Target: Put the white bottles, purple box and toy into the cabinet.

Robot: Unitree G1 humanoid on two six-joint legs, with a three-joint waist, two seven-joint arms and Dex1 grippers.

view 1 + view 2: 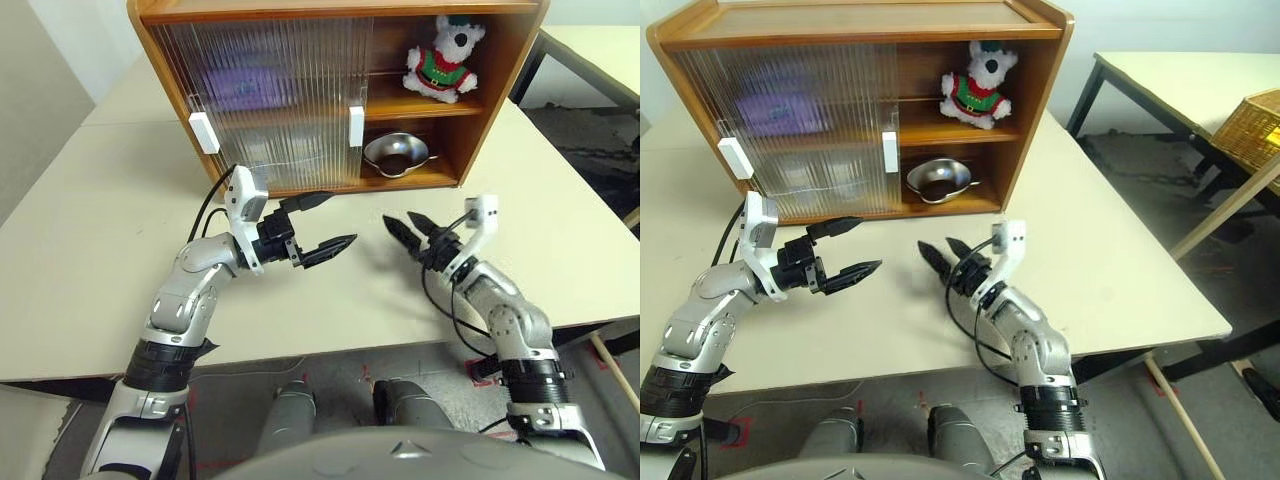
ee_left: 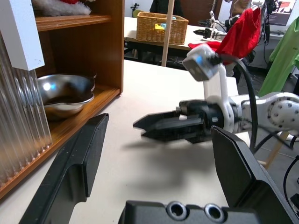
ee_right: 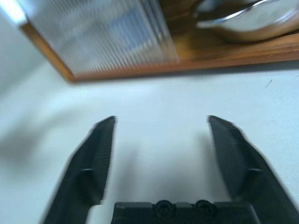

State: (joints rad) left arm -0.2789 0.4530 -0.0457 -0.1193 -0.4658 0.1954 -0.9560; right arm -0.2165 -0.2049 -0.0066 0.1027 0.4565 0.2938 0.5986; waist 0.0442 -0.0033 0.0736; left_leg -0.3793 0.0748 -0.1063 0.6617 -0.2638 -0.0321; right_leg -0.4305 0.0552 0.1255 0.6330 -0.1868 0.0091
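The wooden cabinet (image 1: 340, 12) stands at the back of the table. Its ribbed sliding doors (image 1: 270, 100) cover the left side, and the right side is uncovered. The toy (image 1: 445, 60), a white plush bear in red and green, sits on the upper shelf on the right. A purple box (image 1: 243, 85) shows as a blur behind the ribbed doors. The white bottles are hidden. My left gripper (image 1: 325, 225) hovers open and empty in front of the cabinet. My right gripper (image 1: 400, 222) is open with nothing between its fingers, low over the table, pointing toward the left one.
A steel bowl (image 1: 398, 155) lies on the lower shelf below the toy. White handles (image 1: 356, 125) stick out from the doors. The table's right edge (image 1: 1160, 250) is near my right arm. Beyond it stands another table with a wicker basket (image 1: 1255, 130).
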